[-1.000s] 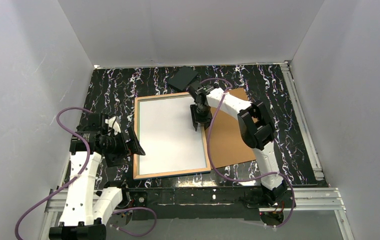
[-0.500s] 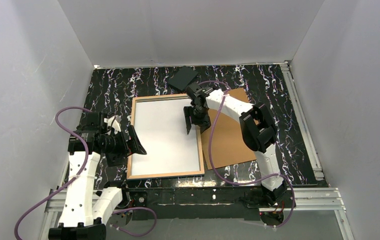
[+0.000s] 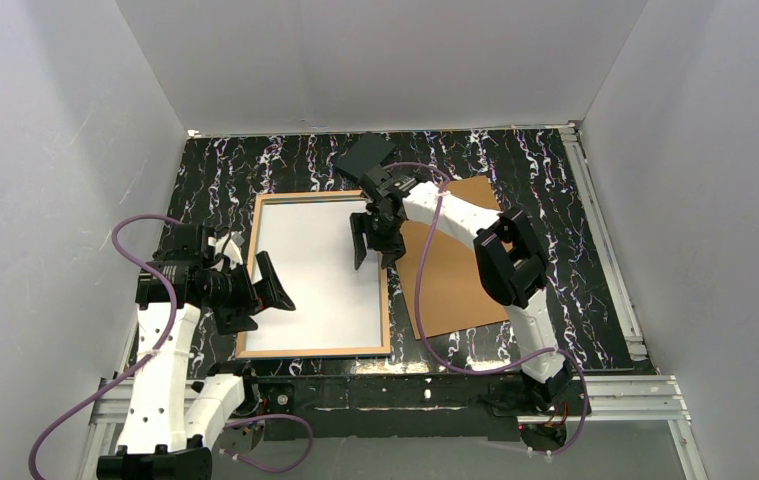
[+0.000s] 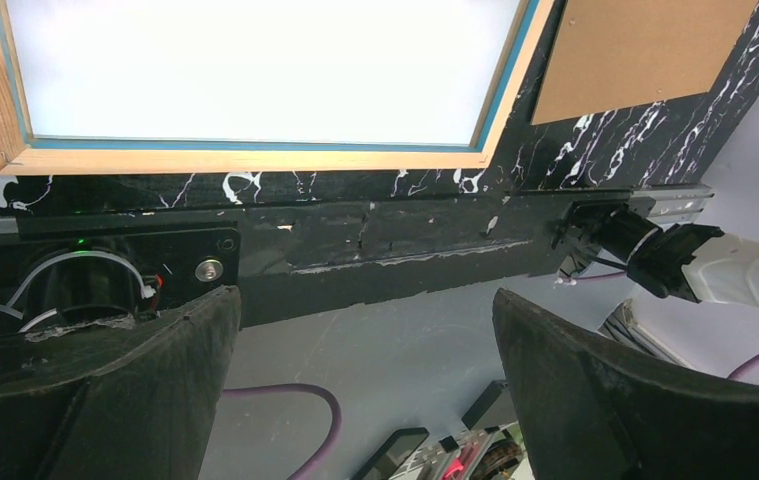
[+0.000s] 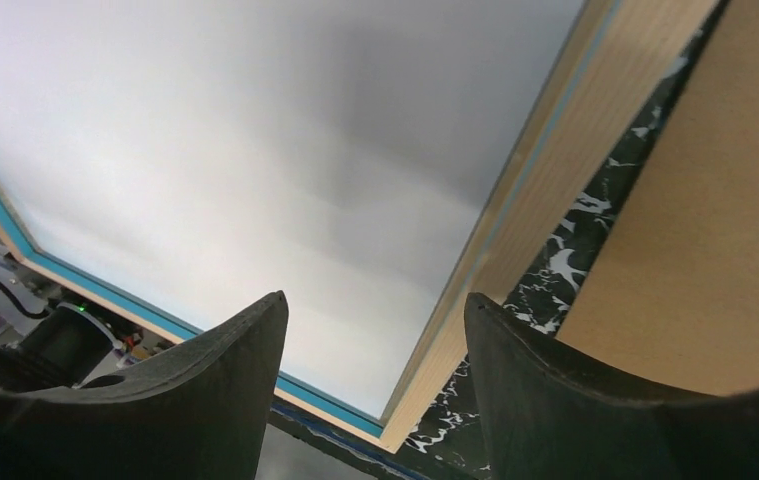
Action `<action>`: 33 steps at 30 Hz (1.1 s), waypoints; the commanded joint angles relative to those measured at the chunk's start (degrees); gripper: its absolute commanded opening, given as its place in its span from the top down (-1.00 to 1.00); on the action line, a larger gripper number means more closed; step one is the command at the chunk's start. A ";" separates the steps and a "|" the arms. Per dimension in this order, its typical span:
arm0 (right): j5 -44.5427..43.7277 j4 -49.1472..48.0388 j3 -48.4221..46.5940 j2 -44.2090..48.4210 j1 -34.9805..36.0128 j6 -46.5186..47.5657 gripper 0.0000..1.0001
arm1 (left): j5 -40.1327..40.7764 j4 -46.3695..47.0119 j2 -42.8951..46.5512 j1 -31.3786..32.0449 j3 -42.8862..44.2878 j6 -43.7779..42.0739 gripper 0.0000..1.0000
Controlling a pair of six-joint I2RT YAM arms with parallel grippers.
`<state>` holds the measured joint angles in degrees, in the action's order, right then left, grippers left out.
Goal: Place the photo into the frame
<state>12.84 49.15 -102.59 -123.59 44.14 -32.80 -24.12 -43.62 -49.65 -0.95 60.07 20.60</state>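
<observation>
The frame [image 3: 310,352] lies flat on the table with its tan wood face up. The photo [image 3: 310,270] lies inside it, plain white back up. My right gripper [image 3: 370,240] is open and straddles the frame's right rail, one finger over the white sheet and the other outside it. In the right wrist view the right gripper [image 5: 375,330] shows the rail [image 5: 545,200] and the photo [image 5: 255,150] between its fingers. My left gripper [image 3: 255,300] is open and empty at the frame's left edge. In the left wrist view the left gripper [image 4: 365,350] is past the frame's near rail [image 4: 255,160].
A plain brown backing board [image 3: 455,270] lies right of the frame, partly under my right arm. A small black slab [image 3: 367,153] lies at the back. The table's metal front rail [image 3: 405,395] and purple cables run near the arm bases. White walls enclose the table.
The frame with the white sheet in it has slid left and a little nearer. My right gripper has moved left with it. My left gripper has hardly moved.
</observation>
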 commanded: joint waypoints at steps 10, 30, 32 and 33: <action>3.28 0.23 -9.09 -2.25 0.59 1.68 -0.49 | -6.40 -5.57 0.47 0.14 -0.46 0.36 -0.96; 2.63 -5.03 33.31 32.64 -26.56 8.73 -0.64 | 2.98 20.61 -19.98 31.07 0.08 18.10 -0.96; 2.71 -4.60 35.74 34.36 -30.56 9.94 -0.65 | 4.99 22.38 -25.34 36.29 3.22 19.17 -0.96; 3.01 -4.44 36.72 34.96 -32.79 10.50 -0.66 | 5.96 23.10 -28.06 38.43 4.60 19.70 -0.96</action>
<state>14.39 44.69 -69.14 -92.25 16.80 -26.17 -22.81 -22.06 -69.82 30.11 59.64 37.06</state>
